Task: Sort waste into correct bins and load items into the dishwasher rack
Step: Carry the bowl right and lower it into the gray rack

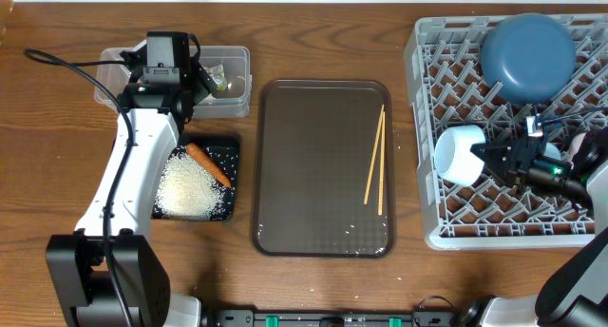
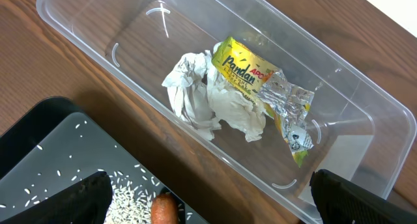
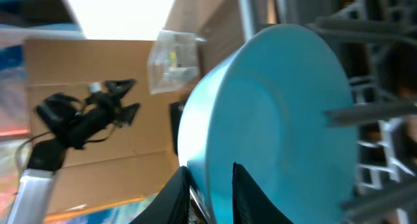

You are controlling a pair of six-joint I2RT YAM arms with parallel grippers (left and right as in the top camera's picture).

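Note:
My left gripper (image 1: 187, 87) (image 2: 208, 204) is open and empty, hovering over the near wall of the clear tub (image 1: 237, 56) (image 2: 85, 28). In the tub lie a crumpled white tissue (image 2: 202, 97) and the yellow-green wrapper (image 2: 251, 71). The black tray (image 1: 228, 151) (image 2: 39, 139) holds white rice (image 1: 185, 189) (image 2: 127, 198) and the orange carrot (image 1: 207, 163) (image 2: 164, 211). My right gripper (image 1: 489, 158) (image 3: 208, 191) is opening at the rim of the light-blue bowl (image 1: 459, 154) (image 3: 273, 120), which is on its side among the pegs of the grey rack (image 1: 427, 237). The dark-blue bowl (image 1: 527, 56) lies upside down in the rack's far part.
A dark brown serving tray (image 1: 313, 127) lies in the middle of the table with two wooden chopsticks (image 1: 375, 161) along its right side. The left arm stretches from the front left across the black tray. Bare wooden table surrounds the trays.

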